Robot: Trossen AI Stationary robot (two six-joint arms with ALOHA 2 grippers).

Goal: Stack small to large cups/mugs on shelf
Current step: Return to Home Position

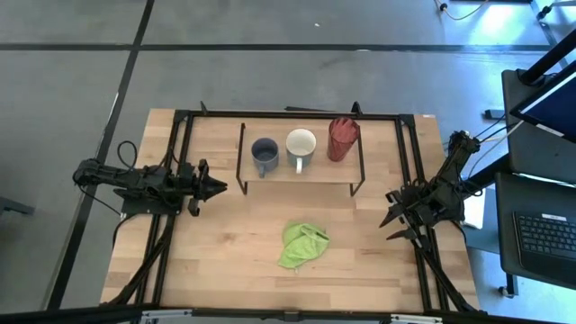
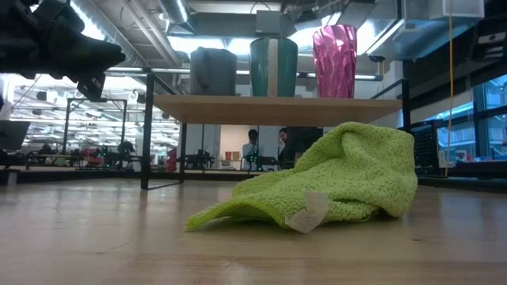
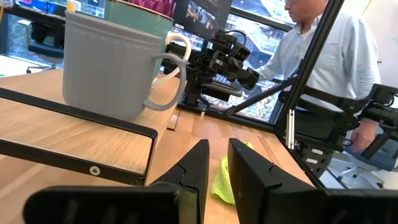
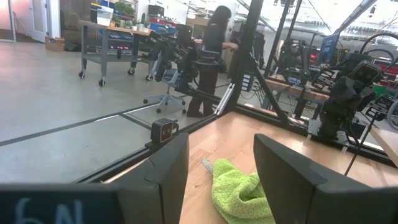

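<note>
Three vessels stand in a row on the low wooden shelf (image 1: 301, 171): a grey-blue mug (image 1: 265, 155) at the left, a teal-green mug with a cream-white inside (image 1: 301, 147) in the middle, a red ribbed tumbler (image 1: 342, 139) at the right. They also show in the low view: mug (image 2: 212, 71), mug (image 2: 273, 67), tumbler (image 2: 333, 61). My left gripper (image 1: 219, 188) hovers left of the shelf, its fingers (image 3: 198, 167) nearly shut and empty. My right gripper (image 1: 389, 223) is open and empty near the table's right side.
A light green cloth (image 1: 301, 245) lies crumpled on the table in front of the shelf. The shelf's black rod legs (image 1: 240, 160) and the table's black frame rails (image 1: 184, 144) stand near my left gripper. A person (image 3: 323, 56) stands beyond the table.
</note>
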